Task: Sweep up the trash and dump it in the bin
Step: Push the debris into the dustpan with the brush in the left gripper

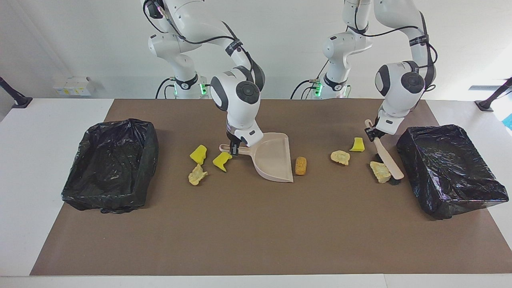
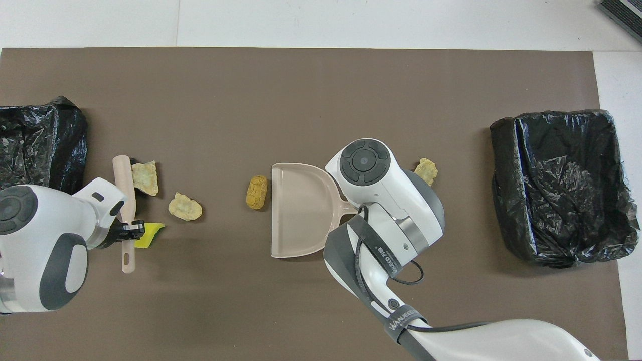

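Left gripper (image 1: 374, 135) clamps brush (image 1: 385, 157) handle, bristles touching tan lump (image 1: 379, 171) beside bin (image 1: 452, 168) at left arm's end

Right gripper (image 1: 235, 149) grips dustpan (image 1: 274, 160) handle; orange lump (image 1: 301, 165) at pan's open edge

3 trash pieces (image 1: 199, 165) near handle

Second bin (image 1: 112, 164) at right arm's end; bare mat farther from robots

This is a robotics lab set up for a staged cleaning trial. Two white robot arms (image 1: 240, 92) stand bolted at one long edge of a white table (image 1: 44, 168), against a bare white wall, with cables running along their links and green lights glowing at their bases. A brown mat (image 1: 248, 224) covers most of the tabletop, and black clamp mounts (image 1: 16, 98) sit at the table's corners by the wall. A bin lined with black plastic (image 1: 112, 164) stands at each end of the mat.
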